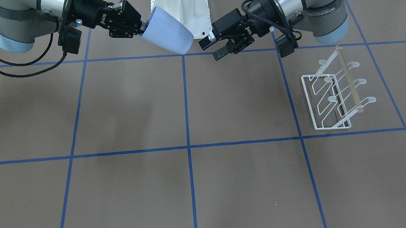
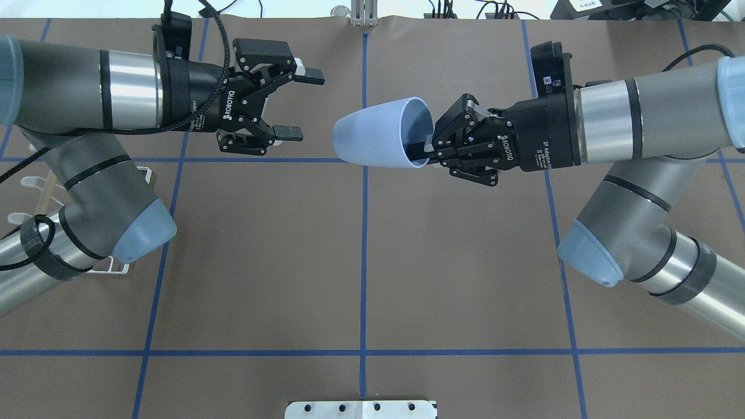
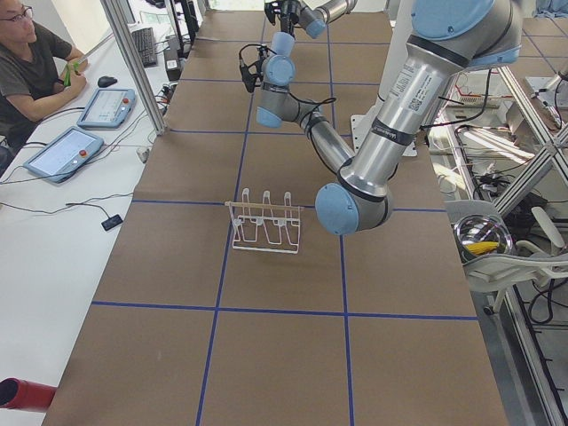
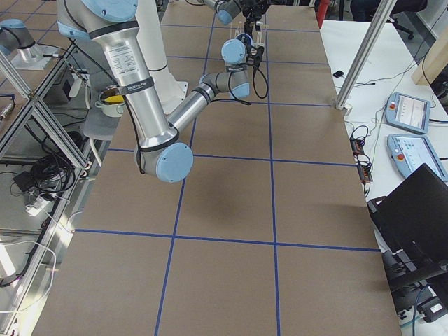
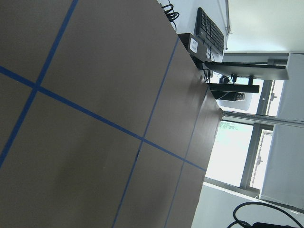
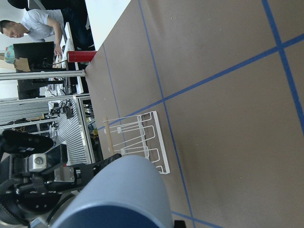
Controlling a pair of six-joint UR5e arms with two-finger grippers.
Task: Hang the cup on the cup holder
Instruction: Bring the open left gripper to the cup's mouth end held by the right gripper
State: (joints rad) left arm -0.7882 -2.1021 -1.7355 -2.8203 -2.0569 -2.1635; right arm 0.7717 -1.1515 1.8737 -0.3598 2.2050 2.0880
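Note:
The light-blue cup (image 2: 375, 135) lies on its side in the air above the table's middle, base toward the left arm. My right gripper (image 2: 429, 150) is shut on its rim, one finger inside the mouth. The cup also shows in the front view (image 1: 168, 31) with the right gripper (image 1: 143, 27), and in the right wrist view (image 6: 121, 194). My left gripper (image 2: 302, 105) is open and empty, facing the cup's base a short gap away (image 1: 212, 48). The white wire cup holder (image 1: 337, 96) stands on the table on my left side. My left arm mostly hides it from overhead (image 2: 35, 185).
A solid white metal pedestal (image 1: 190, 10) stands at the robot's base behind the cup. The table is brown with blue tape lines (image 1: 188, 146). An operator (image 3: 27, 53) sits beside the table at a side desk. The holder also shows in the left view (image 3: 264, 222) and the right wrist view (image 6: 137, 140).

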